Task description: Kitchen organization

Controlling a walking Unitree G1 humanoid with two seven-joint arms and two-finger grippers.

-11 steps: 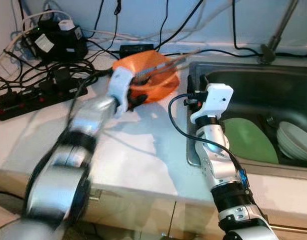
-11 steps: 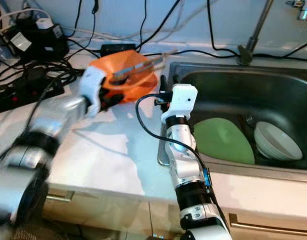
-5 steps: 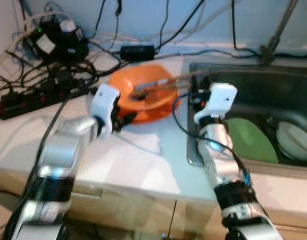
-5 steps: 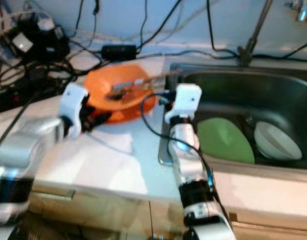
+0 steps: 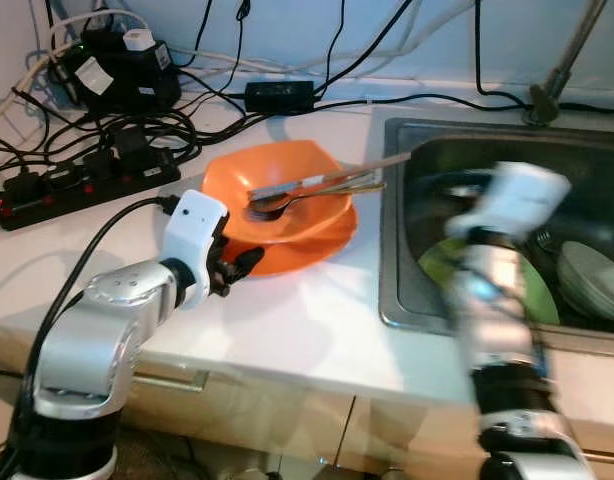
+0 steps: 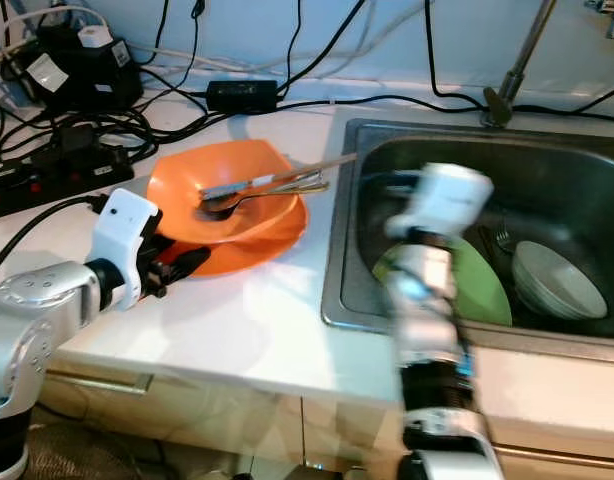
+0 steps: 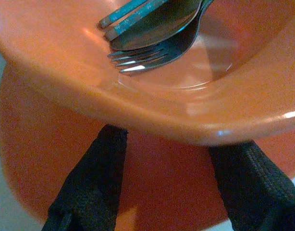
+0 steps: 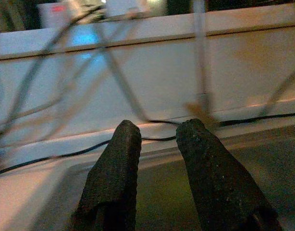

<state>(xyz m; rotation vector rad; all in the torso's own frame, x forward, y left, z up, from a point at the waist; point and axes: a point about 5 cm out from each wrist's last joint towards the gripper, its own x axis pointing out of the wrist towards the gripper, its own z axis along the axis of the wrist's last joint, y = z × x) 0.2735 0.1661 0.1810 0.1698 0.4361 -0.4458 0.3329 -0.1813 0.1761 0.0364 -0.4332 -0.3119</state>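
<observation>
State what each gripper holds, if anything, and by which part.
Nothing is held. The left gripper is open beside the orange bowl; the right gripper is empty over the sink.

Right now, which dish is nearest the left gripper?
The orange plate under the orange bowl on the counter; the left gripper is at its rim. The green plate and white bowl lie in the sink.

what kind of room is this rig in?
Most likely a home kitchen: a stainless sink set in a white countertop, holding a green plate and a white bowl, an orange bowl with cutlery beside it, and cabinet fronts below.
</observation>
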